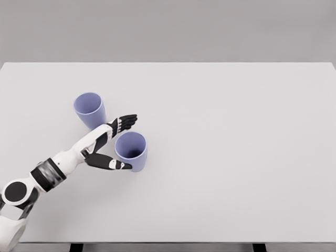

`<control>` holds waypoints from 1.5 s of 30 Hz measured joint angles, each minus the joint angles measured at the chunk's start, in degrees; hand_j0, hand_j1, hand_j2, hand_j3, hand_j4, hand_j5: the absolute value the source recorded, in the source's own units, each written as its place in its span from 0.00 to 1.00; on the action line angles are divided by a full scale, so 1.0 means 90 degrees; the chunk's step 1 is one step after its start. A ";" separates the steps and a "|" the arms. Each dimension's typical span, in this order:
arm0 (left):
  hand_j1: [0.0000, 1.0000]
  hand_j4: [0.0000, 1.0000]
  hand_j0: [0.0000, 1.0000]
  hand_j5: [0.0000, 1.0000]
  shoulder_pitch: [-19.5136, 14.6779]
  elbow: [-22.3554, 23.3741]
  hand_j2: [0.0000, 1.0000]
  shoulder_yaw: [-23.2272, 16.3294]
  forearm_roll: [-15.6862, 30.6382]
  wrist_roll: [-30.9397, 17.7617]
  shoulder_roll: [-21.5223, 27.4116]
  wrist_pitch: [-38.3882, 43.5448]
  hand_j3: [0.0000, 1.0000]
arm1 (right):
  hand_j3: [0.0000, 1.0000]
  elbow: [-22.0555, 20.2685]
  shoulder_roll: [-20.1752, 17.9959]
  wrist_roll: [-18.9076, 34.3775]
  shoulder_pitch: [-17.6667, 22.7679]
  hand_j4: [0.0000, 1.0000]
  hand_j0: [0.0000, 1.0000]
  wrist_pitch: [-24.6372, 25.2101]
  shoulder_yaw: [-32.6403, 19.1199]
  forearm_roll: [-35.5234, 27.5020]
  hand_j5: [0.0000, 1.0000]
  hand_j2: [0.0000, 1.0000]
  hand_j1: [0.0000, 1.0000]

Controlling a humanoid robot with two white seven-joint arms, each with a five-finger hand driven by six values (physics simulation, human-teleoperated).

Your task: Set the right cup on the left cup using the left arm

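Left hand [111,144] spread wide beside right cup [131,150], thumb at its base, contact unclear. Both cups upright on table [236,131]; left cup [90,109] stands just behind.

A big white table [220,157] is seen filling most of the picture, with a grey wall [168,29] shown along the top.

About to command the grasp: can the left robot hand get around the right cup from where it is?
Probably yes. The left robot hand is open, its fingers flanking the right cup, nothing between them; the left cup stands apart.
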 measured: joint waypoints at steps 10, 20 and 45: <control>1.00 1.00 1.00 1.00 -0.0010 0.0076 1.00 -0.0051 0.0110 -0.0026 -0.0108 0.0052 1.00 | 1.00 0.0000 0.0000 0.0001 0.0000 1.00 1.00 0.0001 0.0000 0.0000 1.00 1.00 1.00; 0.91 0.91 0.91 0.91 0.0000 0.0078 0.91 -0.0056 0.0131 -0.0031 -0.0116 0.0087 0.91 | 1.00 0.0000 0.0000 0.0000 0.0000 1.00 1.00 0.0000 0.0000 0.0000 1.00 1.00 1.00; 0.64 0.64 0.64 0.64 -0.0127 -0.0268 0.64 0.0022 0.0047 0.0001 -0.0051 0.0314 0.64 | 1.00 0.0000 0.0000 0.0000 0.0000 1.00 1.00 0.0000 0.0000 0.0000 1.00 1.00 1.00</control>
